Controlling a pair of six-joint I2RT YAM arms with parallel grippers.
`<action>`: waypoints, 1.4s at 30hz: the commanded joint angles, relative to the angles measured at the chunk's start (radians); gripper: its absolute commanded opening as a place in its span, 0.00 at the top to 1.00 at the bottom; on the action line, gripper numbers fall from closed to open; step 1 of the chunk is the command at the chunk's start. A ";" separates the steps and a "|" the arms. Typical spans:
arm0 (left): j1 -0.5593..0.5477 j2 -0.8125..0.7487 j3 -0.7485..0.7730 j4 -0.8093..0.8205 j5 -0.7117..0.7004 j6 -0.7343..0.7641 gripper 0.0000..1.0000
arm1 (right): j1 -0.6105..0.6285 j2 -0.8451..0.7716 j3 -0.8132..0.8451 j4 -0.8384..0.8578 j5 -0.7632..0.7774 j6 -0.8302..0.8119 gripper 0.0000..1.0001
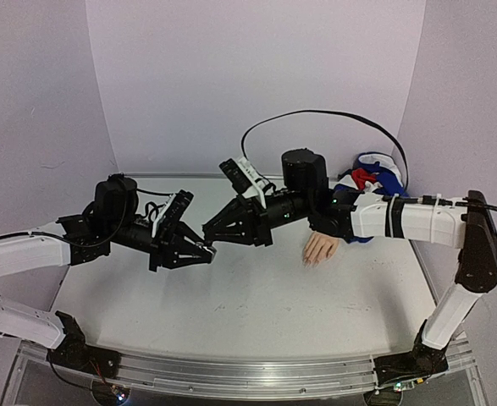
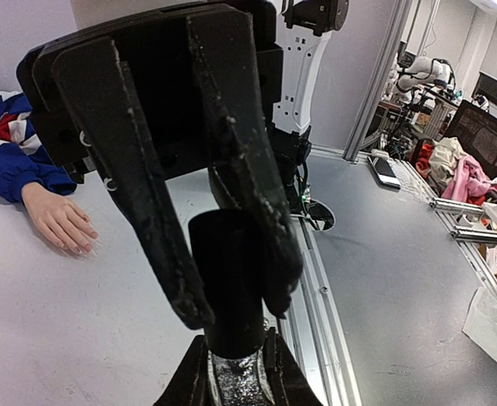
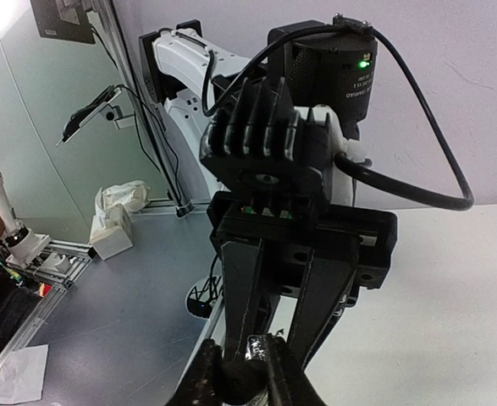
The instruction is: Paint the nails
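Now uncapping, I judge: your left hand [image 1: 204, 250] clamps the bottle [image 2: 240, 379], your right hand [image 1: 209, 229] grips its dark cap [image 2: 227, 279] (held mid-air). The nails [image 1: 310, 263] rest well right on the tabletop [image 1: 231, 317]. Next: twist, lift straight.

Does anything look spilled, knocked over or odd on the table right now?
Nothing stands out: the mannequin hand lies flat on the table, no spill shows, and the left hand holds the dark-capped bottle.

Bright even light, soft shadows, fisheye-warped edges
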 commanded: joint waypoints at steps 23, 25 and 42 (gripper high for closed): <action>0.037 -0.202 -0.077 0.132 -0.785 0.067 1.00 | 0.313 0.289 0.302 -0.228 1.366 0.494 1.00; 0.037 -0.201 -0.076 0.130 -0.782 0.075 1.00 | 0.334 0.317 0.359 -0.243 1.380 0.540 1.00; 0.038 -0.159 -0.053 0.084 -0.762 0.068 1.00 | 0.198 0.084 0.240 -0.168 1.075 0.373 0.36</action>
